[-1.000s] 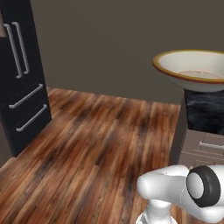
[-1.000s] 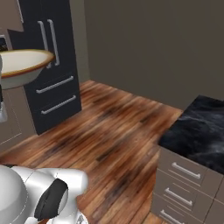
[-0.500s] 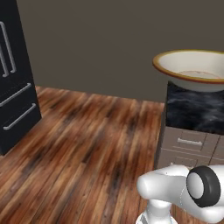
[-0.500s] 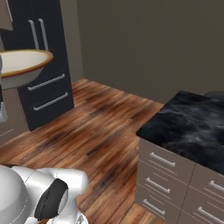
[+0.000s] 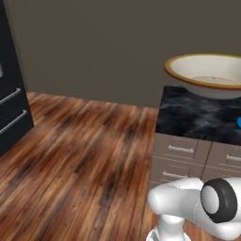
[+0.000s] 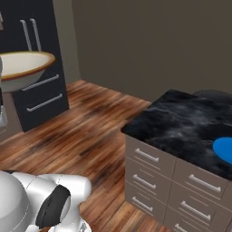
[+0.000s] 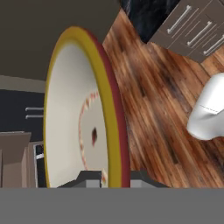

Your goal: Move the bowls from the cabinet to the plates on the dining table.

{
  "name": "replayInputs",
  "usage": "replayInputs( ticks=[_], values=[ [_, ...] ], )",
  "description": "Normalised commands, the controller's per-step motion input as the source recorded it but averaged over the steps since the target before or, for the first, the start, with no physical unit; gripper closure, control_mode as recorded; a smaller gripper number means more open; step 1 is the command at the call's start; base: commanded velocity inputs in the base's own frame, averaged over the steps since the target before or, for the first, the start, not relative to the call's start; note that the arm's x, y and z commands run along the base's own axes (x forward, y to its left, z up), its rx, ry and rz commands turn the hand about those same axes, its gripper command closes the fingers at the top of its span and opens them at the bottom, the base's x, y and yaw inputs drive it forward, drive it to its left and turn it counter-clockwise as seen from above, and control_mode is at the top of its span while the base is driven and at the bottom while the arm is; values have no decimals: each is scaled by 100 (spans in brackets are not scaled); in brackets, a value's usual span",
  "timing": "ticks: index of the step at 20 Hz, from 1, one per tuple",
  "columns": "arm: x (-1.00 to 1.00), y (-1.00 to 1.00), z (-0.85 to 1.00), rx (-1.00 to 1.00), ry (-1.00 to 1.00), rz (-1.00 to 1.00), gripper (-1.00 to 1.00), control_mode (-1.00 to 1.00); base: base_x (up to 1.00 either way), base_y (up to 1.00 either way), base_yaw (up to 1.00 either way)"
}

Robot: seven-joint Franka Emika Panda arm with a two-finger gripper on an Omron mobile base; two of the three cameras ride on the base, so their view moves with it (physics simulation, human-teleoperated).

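The cream bowl with a tan-brown rim (image 5: 209,77) hangs in the air at the right of the left base view and at the left edge (image 6: 20,68) of the right base view. In the hand view this bowl (image 7: 74,113) stands on edge, its rim between the two finger tips of my gripper (image 7: 114,177), which is shut on it. The dining table (image 6: 181,122) with its black veined marble top (image 5: 202,117) lies ahead to the right. A bright blue plate (image 6: 224,148) rests on its far right part, with a sliver of the blue plate (image 5: 239,123) at the picture's edge. The cabinet is at the left edge of the hand view.
A tall black unit with bar handles and drawers (image 6: 38,68) stands at the left by the grey wall; its edge (image 5: 12,108) also shows. Wooden floor (image 5: 80,160) stretches between it and the table. The table's drawer fronts with silver handles (image 6: 149,172) face me.
The whole picture has shifted: the base has moved, so the black unit slides off to the left and the dining table comes further in from the right. The bowl stays in my grip.
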Motion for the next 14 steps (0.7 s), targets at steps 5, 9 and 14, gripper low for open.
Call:
replayInputs(
  ticks=[5,9,14],
  values=[
    [0,0,0,0,0,0,100,100,-3,-61,-2],
    [0,0,0,0,0,0,100,100,-3,-61,-2],
    [0,0,0,0,0,0,100,100,0,-60,-2]
  ],
)
